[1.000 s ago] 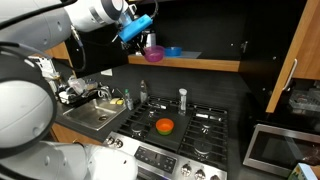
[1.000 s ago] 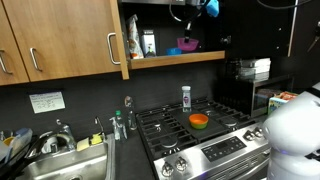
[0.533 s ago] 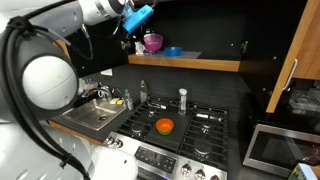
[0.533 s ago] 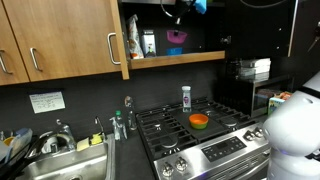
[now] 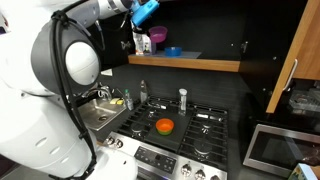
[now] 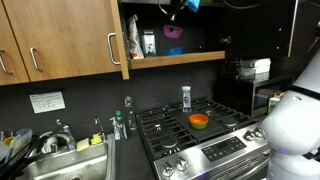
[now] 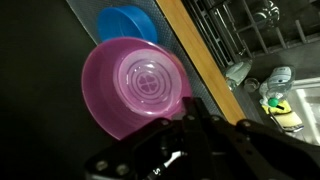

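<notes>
My gripper (image 7: 190,118) is shut on the rim of a translucent purple bowl (image 7: 135,85). The bowl hangs in the air above the wooden shelf (image 5: 205,63) in both exterior views (image 5: 157,37) (image 6: 174,32), with the gripper just above it (image 5: 146,22) (image 6: 172,12). A blue bowl (image 5: 172,51) stays on the shelf beside it and shows in the wrist view (image 7: 127,22) past the purple bowl. The shelf edge (image 7: 200,50) runs under them.
A gas stove (image 5: 195,130) (image 6: 205,130) below carries an orange bowl (image 5: 165,125) (image 6: 199,121) and a white shaker (image 5: 182,98) (image 6: 186,96). A sink (image 5: 95,113) (image 6: 60,165) lies beside it. A cabinet door (image 6: 60,40) stands next to the shelf. A microwave (image 5: 280,148) sits nearby.
The purple bowl has been lifted higher, away from the blue bowl, and carried up and sideways in the gripper. The arm has swung with it.
</notes>
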